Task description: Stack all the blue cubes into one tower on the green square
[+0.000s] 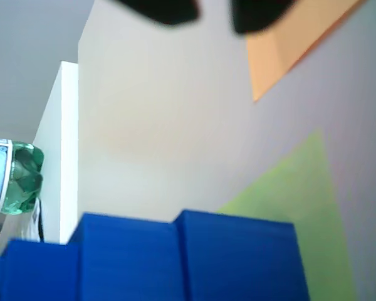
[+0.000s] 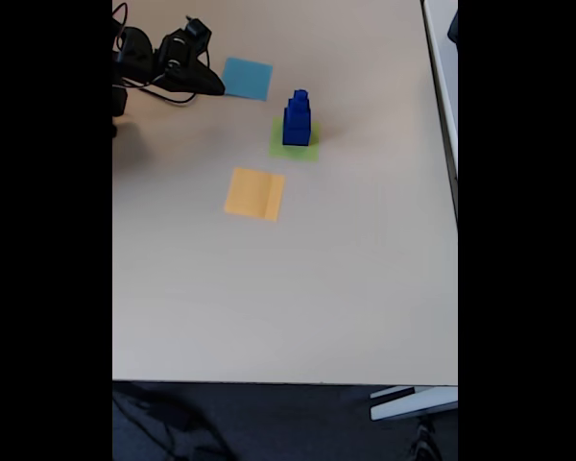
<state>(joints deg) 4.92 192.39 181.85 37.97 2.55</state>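
4 blue cubes [image 2: 297, 119] stand as 1 tower in the fixed view, largest at the bottom and smallest on top, stepped in size. That tower rests on the green square [image 2: 309, 150], whose lime edge shows to the right of and below the base of the stack. In the wrist view the cubes [image 1: 175, 260] fill the lower edge as stepped, blurred blue blocks, with the green square [image 1: 301, 194] spreading behind them toward the right. 1 orange-yellow square [image 2: 254, 193] lies flat on the table [image 2: 317, 288] below and to the left of the tower in the fixed view, apart from the green patch; its corner also appears at upper right in the wrist view [image 1: 288, 44]. 1 light-blue square [image 2: 247, 78] lies up and to the left of the tower, likewise apart from it. The gripper [image 2: 214, 88] sits at the upper left of the fixed view, its dark tip just beside the left edge of the light-blue square and well apart from the tower, with black cables trailing behind it. In the wrist view 2 dark finger tips [image 1: 166, 9] appear at the top edge with a gap between them and nothing held there. 1 green-tinted bottle [image 1: 15, 177] shows at the left edge of the wrist view, beside a white upright panel [image 1: 59, 150].
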